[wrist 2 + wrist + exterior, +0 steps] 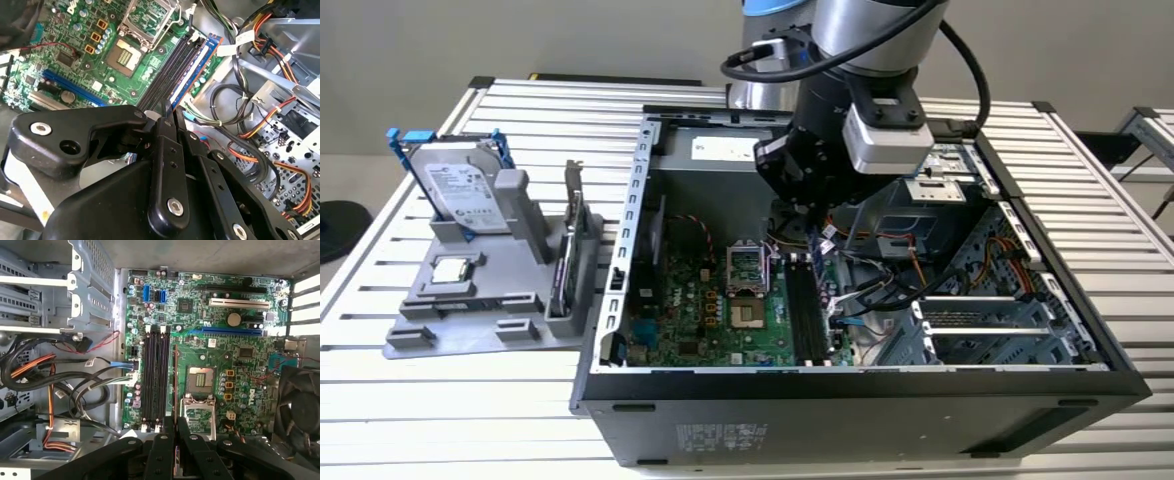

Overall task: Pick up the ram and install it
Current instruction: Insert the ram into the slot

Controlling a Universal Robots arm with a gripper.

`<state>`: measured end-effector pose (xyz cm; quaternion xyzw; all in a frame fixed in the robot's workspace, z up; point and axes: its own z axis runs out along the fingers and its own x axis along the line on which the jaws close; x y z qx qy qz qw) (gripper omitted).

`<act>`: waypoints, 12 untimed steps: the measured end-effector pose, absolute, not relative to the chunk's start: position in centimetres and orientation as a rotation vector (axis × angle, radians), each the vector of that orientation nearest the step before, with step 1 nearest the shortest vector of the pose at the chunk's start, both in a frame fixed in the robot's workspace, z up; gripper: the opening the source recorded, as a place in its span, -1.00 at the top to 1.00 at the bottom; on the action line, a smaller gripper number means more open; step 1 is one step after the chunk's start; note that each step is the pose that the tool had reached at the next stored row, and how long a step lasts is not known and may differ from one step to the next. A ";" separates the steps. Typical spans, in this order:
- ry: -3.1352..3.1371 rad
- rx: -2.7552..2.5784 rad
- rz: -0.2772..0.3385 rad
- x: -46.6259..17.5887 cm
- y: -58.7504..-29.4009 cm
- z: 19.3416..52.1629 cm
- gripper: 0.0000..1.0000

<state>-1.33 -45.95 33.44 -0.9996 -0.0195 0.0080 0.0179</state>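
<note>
Desk (1067, 130): ribbed bare metal slats, pale, satin sheen. Computer case (854, 420): sheet metal, matt dark grey outside, dull bare steel inside. Motherboard (250, 370): glossy green circuit board, studded with shiny solder points and black plastic slots. Tool (167, 117): matt black links, smooth, joined by bright metal screws, seen in both wrist views. Ram (175, 375): thin edge of a board is seen between the fingers. Cables (260, 125): smooth plastic sheathing, orange, yellow and black. Holder (494, 310): matt grey plastic. Hard drive (454, 185): brushed silver metal with a paper label.
</note>
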 end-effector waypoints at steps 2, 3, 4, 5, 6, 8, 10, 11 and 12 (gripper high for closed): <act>-0.066 -3.105 0.025 -1.3 -46.0 33.4 1.00; -0.069 -3.105 0.025 -1.3 -46.0 33.4 1.00; -0.072 -3.105 0.025 -1.3 -46.0 33.4 1.00; -0.074 -3.105 0.025 -1.3 -46.0 33.4 1.00; -0.076 -3.105 0.025 -1.3 -46.0 33.4 1.00; -0.080 -3.105 0.025 -1.3 -46.0 33.3 1.00; -0.084 -3.105 0.025 -1.3 -46.0 33.3 1.00; -0.087 -3.105 0.025 -1.3 -46.0 33.3 1.00; -0.090 -3.104 0.025 -1.3 -46.0 33.3 1.00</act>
